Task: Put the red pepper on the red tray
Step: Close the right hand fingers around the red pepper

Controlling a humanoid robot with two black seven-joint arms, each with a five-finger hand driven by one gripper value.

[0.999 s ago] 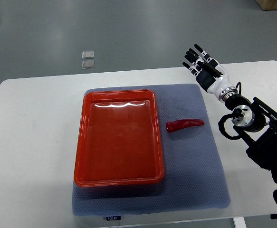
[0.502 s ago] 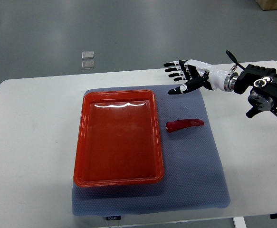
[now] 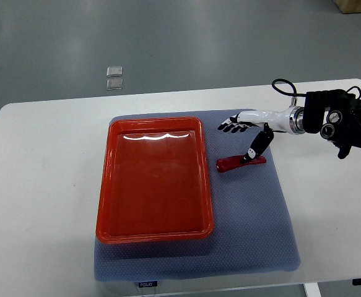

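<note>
A long red pepper lies on the grey-blue mat, just right of the empty red tray. My right hand comes in from the right edge and hangs over the pepper's right end. Its fingers are spread and point left, beyond the pepper. Its thumb points down and reaches the pepper's right part. The hand holds nothing. The left arm does not show.
The mat lies on a white table. My right forearm with its black cable crosses the table's right side. Two small clear squares lie on the grey floor beyond the table's far edge.
My right hand has dropped and swung left, from above the mat's far right corner to just over the pepper. The pepper and tray have not moved.
</note>
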